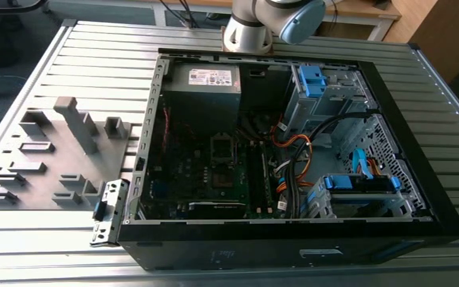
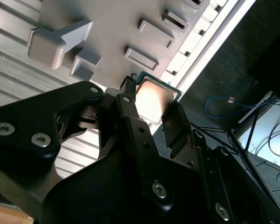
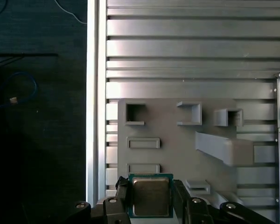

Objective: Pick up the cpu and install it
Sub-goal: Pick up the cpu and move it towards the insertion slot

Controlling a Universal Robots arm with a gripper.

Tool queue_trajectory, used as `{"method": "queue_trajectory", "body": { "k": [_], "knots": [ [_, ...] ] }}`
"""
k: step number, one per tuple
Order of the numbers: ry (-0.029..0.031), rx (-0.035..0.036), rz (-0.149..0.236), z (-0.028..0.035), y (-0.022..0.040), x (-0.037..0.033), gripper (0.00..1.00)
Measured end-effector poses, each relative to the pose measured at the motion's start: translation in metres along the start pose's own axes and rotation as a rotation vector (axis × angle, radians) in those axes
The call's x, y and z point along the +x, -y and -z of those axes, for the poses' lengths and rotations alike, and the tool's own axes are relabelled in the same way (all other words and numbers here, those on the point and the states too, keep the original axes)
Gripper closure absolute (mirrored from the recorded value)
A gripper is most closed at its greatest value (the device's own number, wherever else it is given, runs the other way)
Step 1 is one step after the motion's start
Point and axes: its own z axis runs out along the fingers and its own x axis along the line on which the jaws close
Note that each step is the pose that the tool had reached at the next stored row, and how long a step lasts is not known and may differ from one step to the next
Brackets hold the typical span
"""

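Slotted aluminium makes up the tabletop (image 1: 78, 42), which carries an open computer case (image 1: 253, 248) lying on its side. A grey fixture plate (image 1: 54, 173) sits just beside the case, toward the exterior view's left edge of the tabletop. The arm (image 1: 269, 24) rises from the tabletop's far edge, behind the case.

In both wrist views the pincer (image 3: 150, 201) pinches the cpu (image 3: 150, 196) by two opposite edges, one black finger on each side. The silver-grey metal top faces the first wrist camera. The chip hangs over the fixture plate near the tabletop's outer edge, well apart from the case. It is clear of the plate.

Shallow rectangular pockets (image 3: 143, 143) lie close by the chip on the plate. Further along the plate, toward the case, stand three small open-sided blocks and a tall slanted block (image 3: 224, 149). Dark floor (image 3: 37, 116) with a blue cable (image 3: 23, 88) lies beyond the tabletop's bright edge rail.

Inside the case, the motherboard (image 1: 205, 173) lies beside a grey power supply (image 1: 205, 84). Orange and black cables (image 1: 293, 143) crowd the space between it and the blue-latched drive cages (image 1: 313, 81). The board side toward the fixture plate is the more open.
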Motion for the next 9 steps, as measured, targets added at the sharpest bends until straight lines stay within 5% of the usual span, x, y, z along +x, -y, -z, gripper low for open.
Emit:
{"method": "queue_trajectory", "body": {
  "k": [9],
  "knots": [
    [0.0000, -0.0029, 0.000, 0.0036, -0.0001, 0.0000, 0.53]
  ]
}}
